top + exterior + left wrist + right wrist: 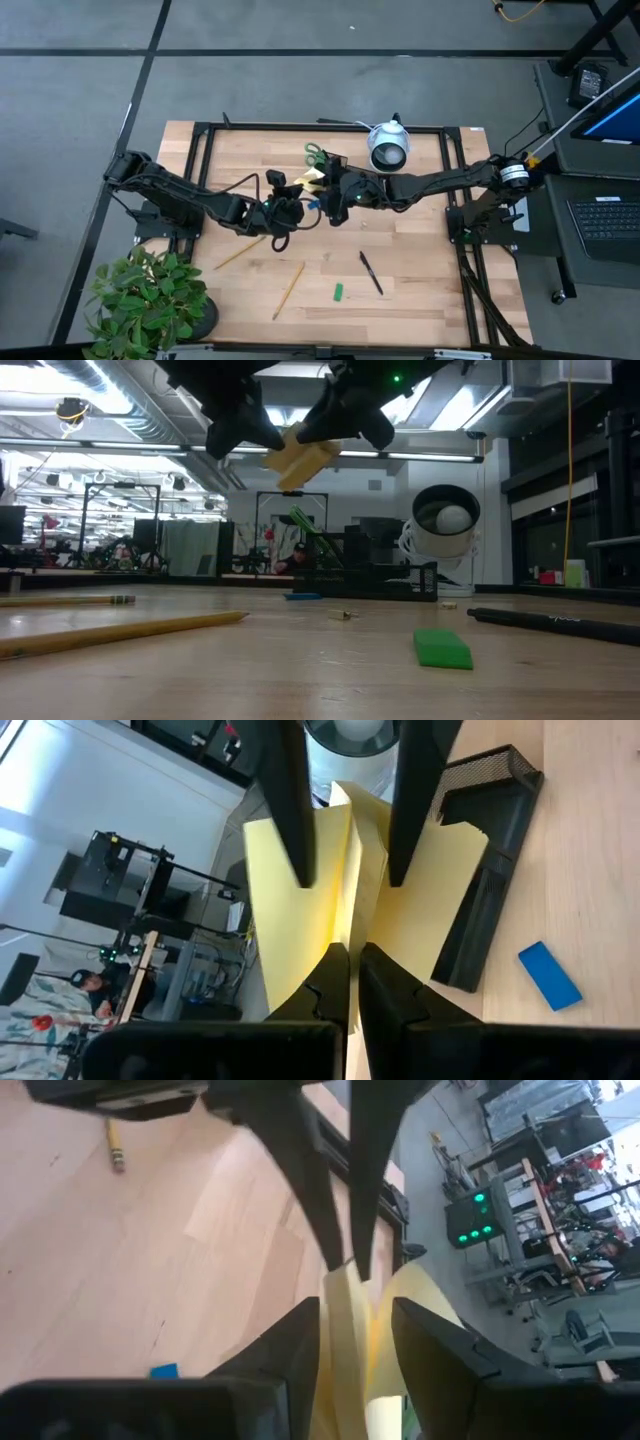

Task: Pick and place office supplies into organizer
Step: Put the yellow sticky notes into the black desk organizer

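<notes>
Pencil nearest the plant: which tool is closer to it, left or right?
Left. The left tool holds the yellow note pad up in the air near the pencil's end; the right tool is closing on the same pad from the farther side.

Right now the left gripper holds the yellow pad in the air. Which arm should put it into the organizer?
Probably the right. Only the left gripper pinches the pad, but the organizer sits on the right arm's side, nearer its gripper.
</notes>
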Available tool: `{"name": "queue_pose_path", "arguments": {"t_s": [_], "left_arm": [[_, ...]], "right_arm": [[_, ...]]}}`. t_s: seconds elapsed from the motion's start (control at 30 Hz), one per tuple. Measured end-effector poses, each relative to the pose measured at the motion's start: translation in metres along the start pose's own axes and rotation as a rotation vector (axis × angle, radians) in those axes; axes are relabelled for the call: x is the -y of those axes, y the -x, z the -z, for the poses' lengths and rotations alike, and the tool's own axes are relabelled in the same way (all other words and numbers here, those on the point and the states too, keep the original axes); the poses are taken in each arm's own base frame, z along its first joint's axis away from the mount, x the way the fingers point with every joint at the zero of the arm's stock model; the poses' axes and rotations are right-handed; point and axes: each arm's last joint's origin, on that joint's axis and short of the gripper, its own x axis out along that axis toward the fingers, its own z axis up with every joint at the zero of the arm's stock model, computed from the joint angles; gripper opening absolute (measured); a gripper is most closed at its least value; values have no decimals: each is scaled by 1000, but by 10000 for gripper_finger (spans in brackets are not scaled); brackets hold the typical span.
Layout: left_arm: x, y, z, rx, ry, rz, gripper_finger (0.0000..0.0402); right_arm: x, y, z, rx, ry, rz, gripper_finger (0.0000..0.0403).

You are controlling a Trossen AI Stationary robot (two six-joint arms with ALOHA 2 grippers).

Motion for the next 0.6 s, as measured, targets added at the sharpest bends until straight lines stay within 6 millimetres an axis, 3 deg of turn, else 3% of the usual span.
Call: {"name": "queue_pose_path", "arguments": {"t_s": [0.17,0.37,0.6], "left_arm": [[-1,-2,1,-8,-1,-5,3],[-1,-2,1,-9,-8,-4,3],[-1,-2,1,-8,-9,-4,28]], "right_arm": [[0,0,0,-3,2,-2,98],[-1,0,1,-7,3,-5,21],[-1,1,0,-6,4,-8,18]]}}
